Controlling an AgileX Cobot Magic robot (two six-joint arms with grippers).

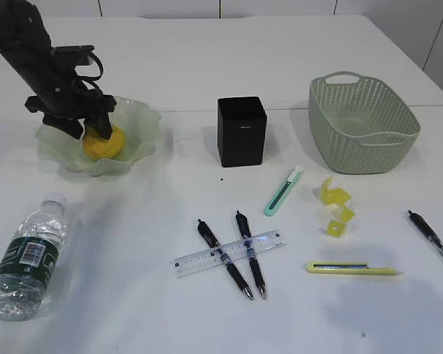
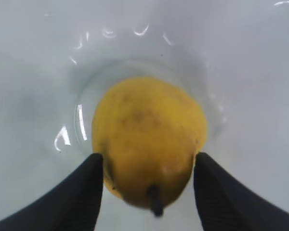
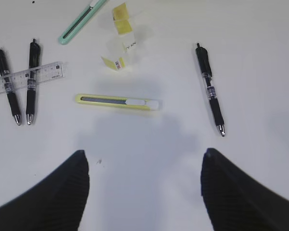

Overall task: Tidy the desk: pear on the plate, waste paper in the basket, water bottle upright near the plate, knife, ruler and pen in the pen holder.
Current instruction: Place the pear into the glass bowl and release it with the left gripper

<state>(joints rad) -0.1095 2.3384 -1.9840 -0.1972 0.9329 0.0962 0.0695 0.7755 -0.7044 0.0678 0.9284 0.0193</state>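
Observation:
The yellow pear (image 1: 107, 144) (image 2: 149, 134) sits in the pale green plate (image 1: 144, 118) (image 2: 38, 72) at the far left. My left gripper (image 1: 96, 125) (image 2: 148, 163) is opening at the pear's sides, stem toward the camera. My right gripper (image 3: 144, 159) is open and empty above bare desk; it does not show in the exterior view. The water bottle (image 1: 26, 258) lies on its side at front left. The black pen holder (image 1: 241, 131) and the basket (image 1: 354, 147) stand at the back. Two pens lie across the ruler.
Yellow waste paper scraps (image 1: 334, 193) (image 3: 116, 61) lie before the basket. A mint knife (image 1: 283, 190) (image 3: 82, 21) and a yellow knife (image 1: 351, 268) (image 3: 118, 102) lie mid-desk. A third pen (image 1: 433, 241) (image 3: 210, 91) lies at the right edge.

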